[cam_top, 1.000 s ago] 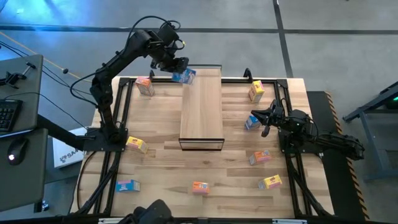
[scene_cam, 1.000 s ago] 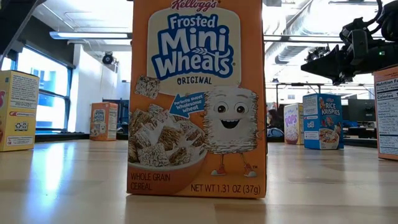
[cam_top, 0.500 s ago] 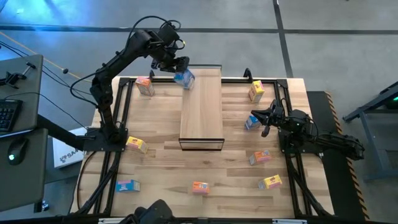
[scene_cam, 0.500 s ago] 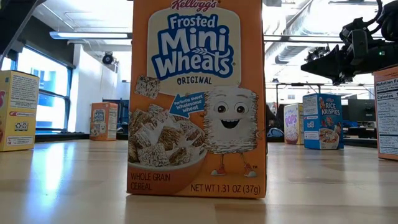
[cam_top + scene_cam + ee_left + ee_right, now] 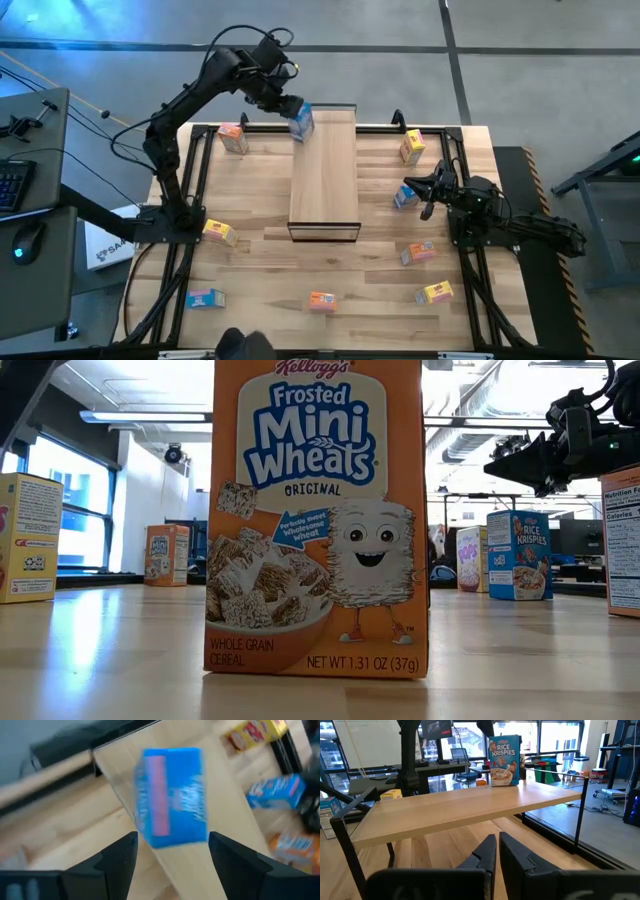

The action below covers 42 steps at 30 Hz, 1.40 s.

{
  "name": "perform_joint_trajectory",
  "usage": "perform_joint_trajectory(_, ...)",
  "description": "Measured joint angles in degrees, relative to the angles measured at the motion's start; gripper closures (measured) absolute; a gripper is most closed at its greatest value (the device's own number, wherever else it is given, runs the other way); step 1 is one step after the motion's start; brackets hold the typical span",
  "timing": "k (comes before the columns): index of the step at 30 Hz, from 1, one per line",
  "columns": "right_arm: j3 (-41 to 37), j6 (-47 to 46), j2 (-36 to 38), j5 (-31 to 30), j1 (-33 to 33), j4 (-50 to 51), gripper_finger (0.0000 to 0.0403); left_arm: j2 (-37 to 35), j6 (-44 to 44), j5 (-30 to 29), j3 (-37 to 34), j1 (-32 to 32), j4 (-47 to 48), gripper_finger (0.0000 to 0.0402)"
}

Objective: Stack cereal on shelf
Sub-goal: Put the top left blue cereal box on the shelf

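shelf (image 5: 470,805) bears rice krispies box (image 5: 504,760)

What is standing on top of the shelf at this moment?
One blue Rice Krispies box stands upright at the far end of the shelf. The left gripper is open beside it. The rest of the plank is bare. Under the box cannot be seen.

Left arm's stretched way out to the far end, its gripper (image 5: 287,105) looks opened up, fingers spread wide. Right gripper (image 5: 409,188) sits low near the right side, fingers pressed together.
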<state>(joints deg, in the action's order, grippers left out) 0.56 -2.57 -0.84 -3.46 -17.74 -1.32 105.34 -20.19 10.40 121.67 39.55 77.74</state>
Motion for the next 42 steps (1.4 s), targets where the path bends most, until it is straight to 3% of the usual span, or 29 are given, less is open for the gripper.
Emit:
perform_joint_trajectory(5, 0.01, 0.00, 0.00, 0.00, -0.02, 0.01, 0.0389, -3.60, 12.06, -9.14, -0.63, -5.38, -0.06, 0.0179)
perform_joint_trajectory(8, 0.01, 0.00, 0.00, 0.01, -0.01, 0.01, 0.0389, -8.02, 14.94, -12.09, -6.39, -7.80, -3.66, 0.0208)
perform_joint_trajectory(13, 0.02, 0.00, 0.00, 0.02, 0.00, 0.02, 0.0389, -19.52, 14.16, -11.98, -27.66, -8.63, -17.34, 0.0292)
perform_joint_trajectory(18, 0.02, 0.00, 0.00, 0.00, -0.02, 0.01, 0.0389, -32.26, 11.44, -4.61, -51.45, -8.60, -38.51, 0.0383)
perform_joint_trajectory(24, 0.01, 0.00, 0.01, 0.01, -0.01, 0.00, 0.0389, -37.97, 9.84, -1.86, -69.50, -8.94, -61.66, 0.0391)
perform_joint_trajectory(29, 0.02, 0.00, 0.01, 0.01, 0.00, 0.01, 0.0389, -33.84, 9.34, 0.71, -74.03, -10.14, -76.06, 0.0400)
perform_joint_trajectory(42, 0.00, 0.00, 0.02, 0.01, -0.02, 0.00, 0.0389, -24.10, 8.71, -7.60, -74.01, -10.52, -91.72, 0.0401)
